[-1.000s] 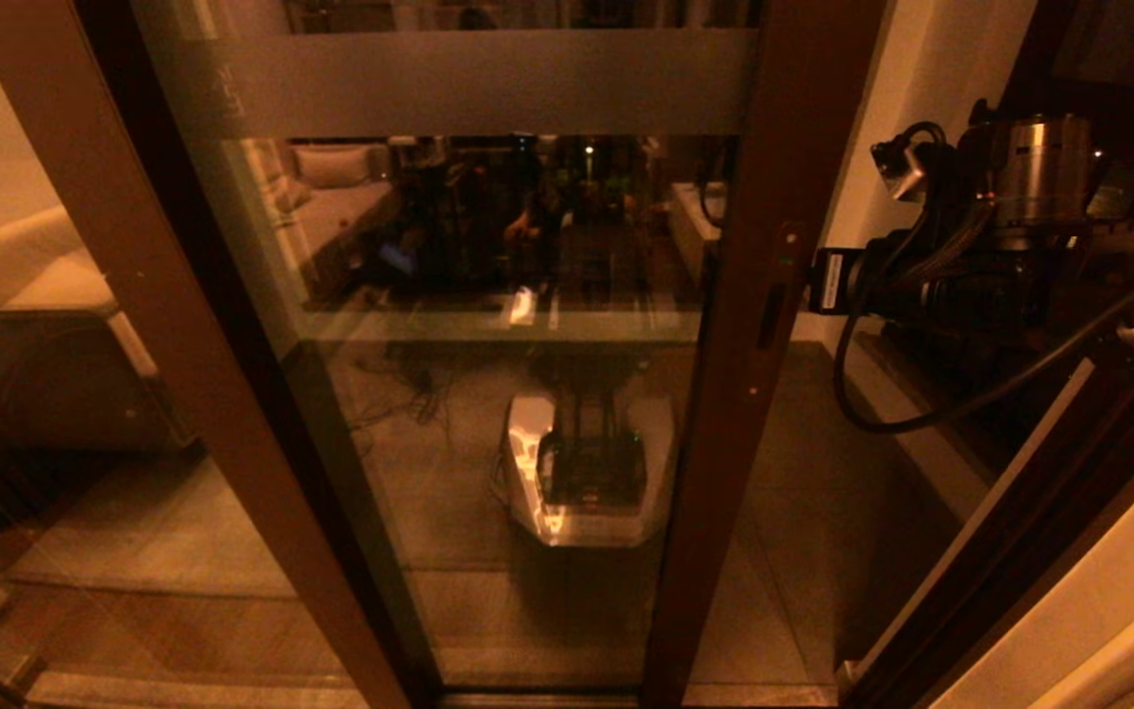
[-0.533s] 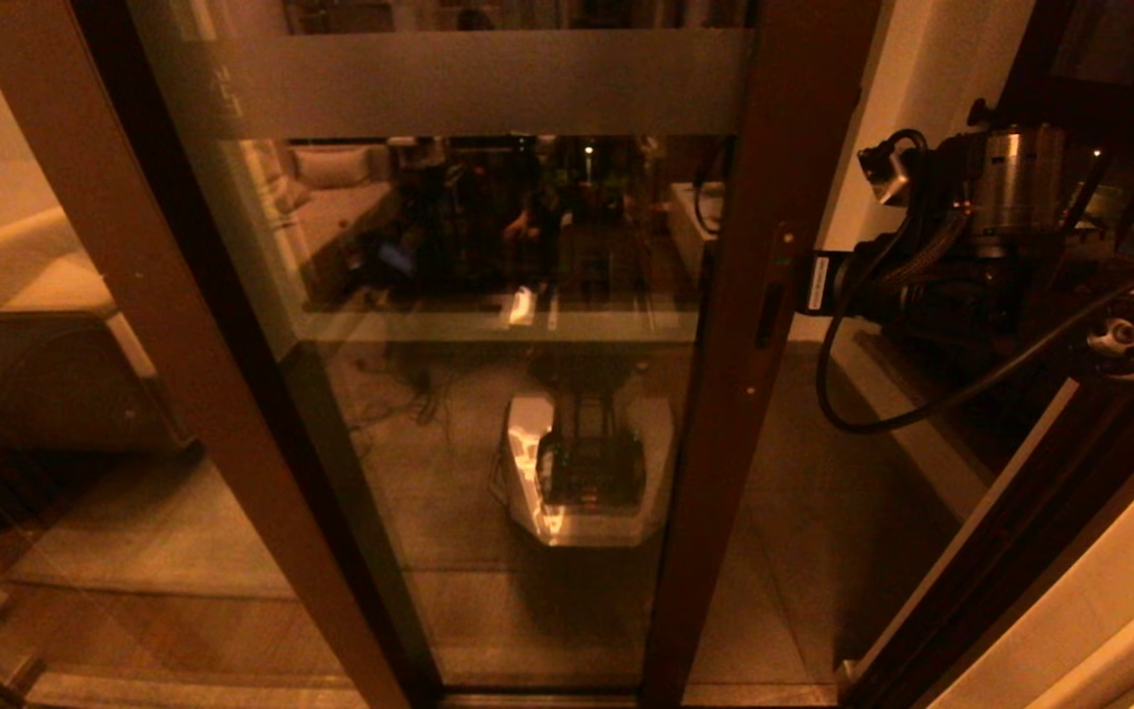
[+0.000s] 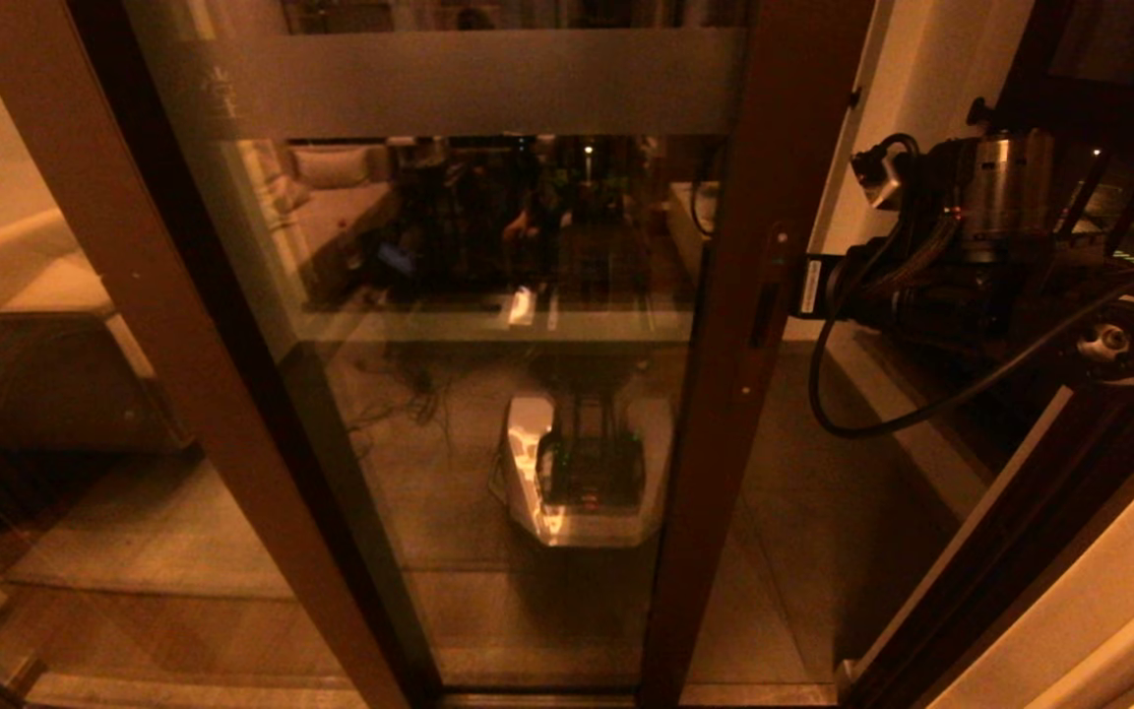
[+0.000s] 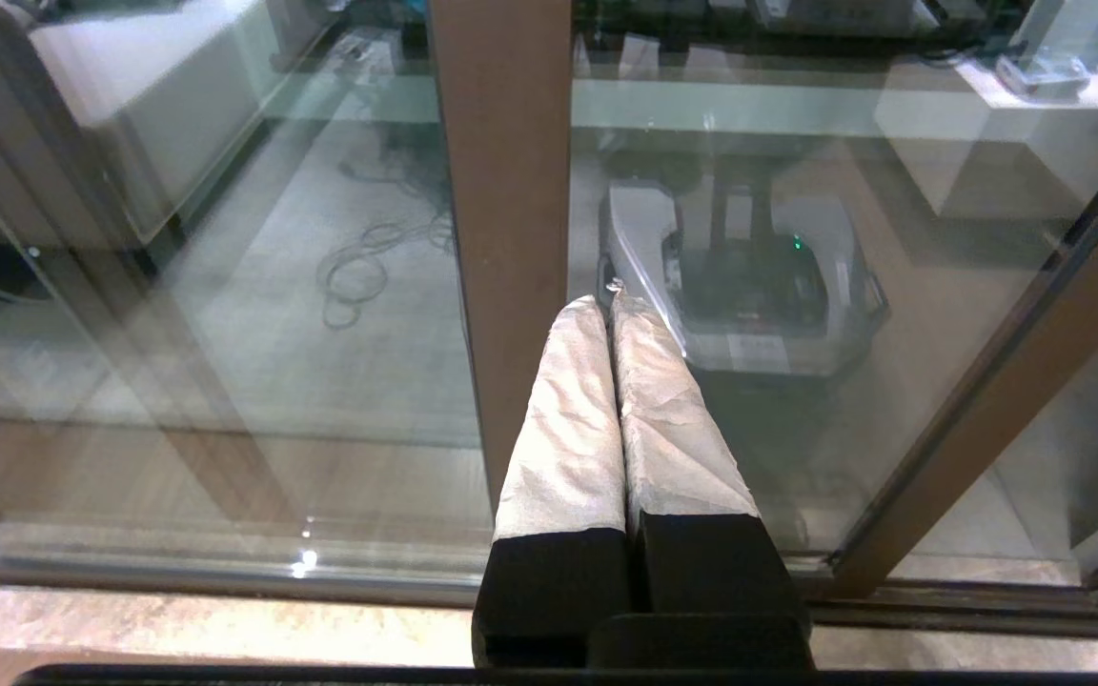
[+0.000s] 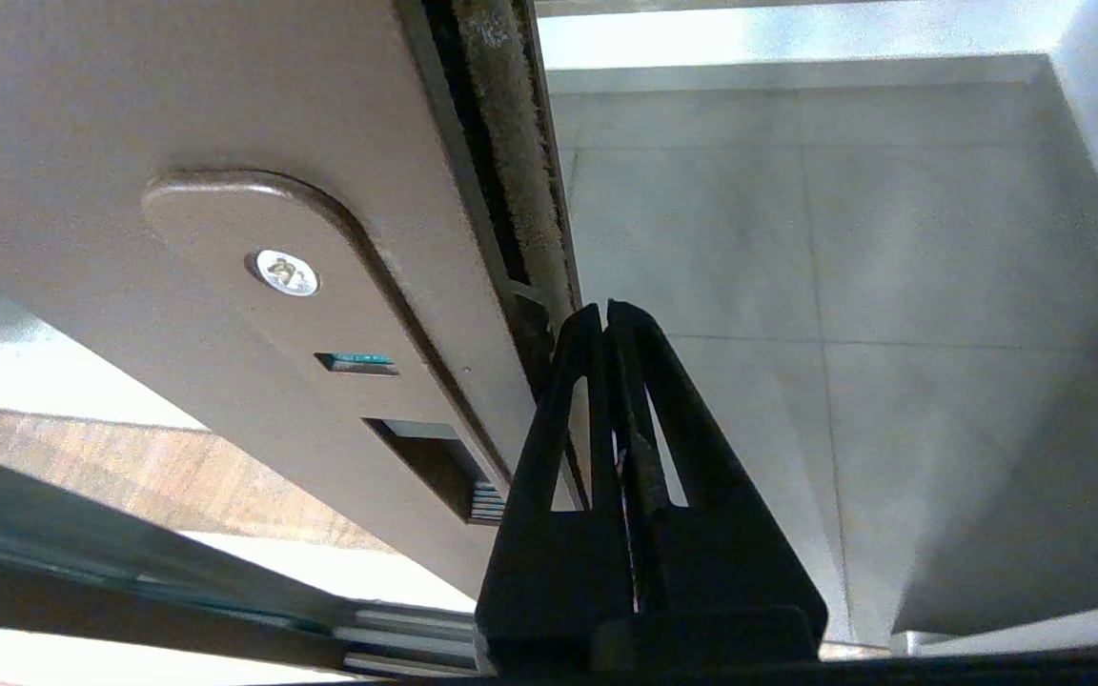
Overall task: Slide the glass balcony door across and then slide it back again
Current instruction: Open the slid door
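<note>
Pushing looks to be the step in hand: the right gripper (image 5: 603,314), its black fingers pressed together with nothing between them, sits against the open edge of the glass balcony door (image 3: 488,295), a tall reflective pane in a dark brown frame with a broad frosted band near its top and a thinner strip lower down. In the right wrist view the fingertips meet the frame's edge seal just beside the rounded brown lock plate (image 5: 320,314). In the head view the right arm reaches in from the open side of the door and touches the frame (image 3: 744,325) near that plate, with a gap of grey tiled balcony floor (image 5: 844,286) showing past the edge. I judge the door to be partly slid across, so the task is under way; whether this is the outward or return slide I cannot tell. The next move calls for steady sideways pressure along the track, keeping the closed fingertips from slipping off the narrow edge. The left gripper (image 4: 609,310), its pale wrapped fingers also pressed together and empty, hovers in front of the door's other brown upright (image 4: 506,191). Reflected in the glass are a lit room, a sofa and the robot's own base.
</note>
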Controlling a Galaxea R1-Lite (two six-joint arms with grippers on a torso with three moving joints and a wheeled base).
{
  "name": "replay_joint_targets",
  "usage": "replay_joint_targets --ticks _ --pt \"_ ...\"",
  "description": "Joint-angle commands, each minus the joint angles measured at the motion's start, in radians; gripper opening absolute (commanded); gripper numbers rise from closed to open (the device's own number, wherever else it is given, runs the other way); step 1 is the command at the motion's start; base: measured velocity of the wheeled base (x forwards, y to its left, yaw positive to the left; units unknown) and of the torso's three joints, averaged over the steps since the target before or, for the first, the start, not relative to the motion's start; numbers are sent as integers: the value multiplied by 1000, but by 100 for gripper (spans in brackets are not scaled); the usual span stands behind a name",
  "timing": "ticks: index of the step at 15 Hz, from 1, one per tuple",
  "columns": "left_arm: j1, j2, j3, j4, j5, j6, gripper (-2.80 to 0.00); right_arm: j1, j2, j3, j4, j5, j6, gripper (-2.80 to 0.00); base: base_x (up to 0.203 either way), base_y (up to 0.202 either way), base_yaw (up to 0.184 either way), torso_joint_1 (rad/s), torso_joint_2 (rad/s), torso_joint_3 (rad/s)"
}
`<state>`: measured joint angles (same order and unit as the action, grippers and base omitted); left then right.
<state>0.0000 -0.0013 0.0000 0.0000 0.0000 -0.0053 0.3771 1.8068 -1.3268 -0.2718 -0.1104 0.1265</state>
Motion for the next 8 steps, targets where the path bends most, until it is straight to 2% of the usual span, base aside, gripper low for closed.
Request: replay_joint_targets --ticks 1,8 --pt "0 1 2 0 0 -1 -280 3 2 0 -3 3 1 -280 0 0 0 0 0 0" --pt "0 0 2 0 0 -1 -280 32 10 0 -4 3 13 -280 0 0 0 0 0 0"
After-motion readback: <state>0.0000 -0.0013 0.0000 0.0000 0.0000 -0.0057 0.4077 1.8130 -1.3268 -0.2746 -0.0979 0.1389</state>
